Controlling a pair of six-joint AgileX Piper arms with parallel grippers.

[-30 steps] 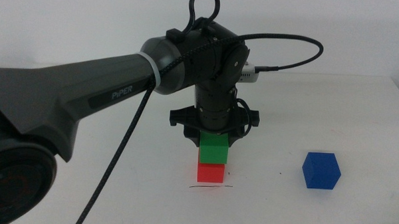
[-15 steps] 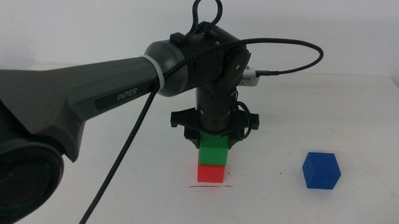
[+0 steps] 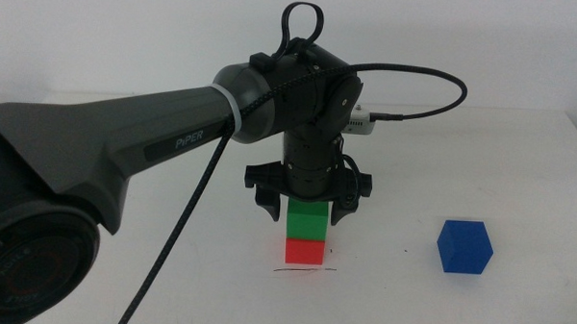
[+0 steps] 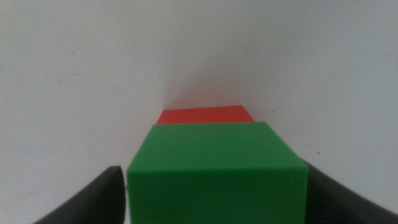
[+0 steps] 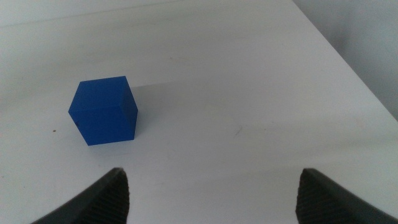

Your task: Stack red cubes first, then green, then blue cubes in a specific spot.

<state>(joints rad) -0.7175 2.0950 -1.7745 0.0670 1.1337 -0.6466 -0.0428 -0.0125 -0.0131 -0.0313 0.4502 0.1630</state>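
The green cube sits squarely on the red cube, just behind the thin dark pen line; the blue cube rests alone, well to their right.

One word can be read: "PiPER". It is in pale letters on the side of the big dark left arm, in the middle view. The cubes have no letters or numbers on them. The worktop has a thin pen line by the stack and a small dark mark at its front edge, but these are not words. The two wrist views show no writing.
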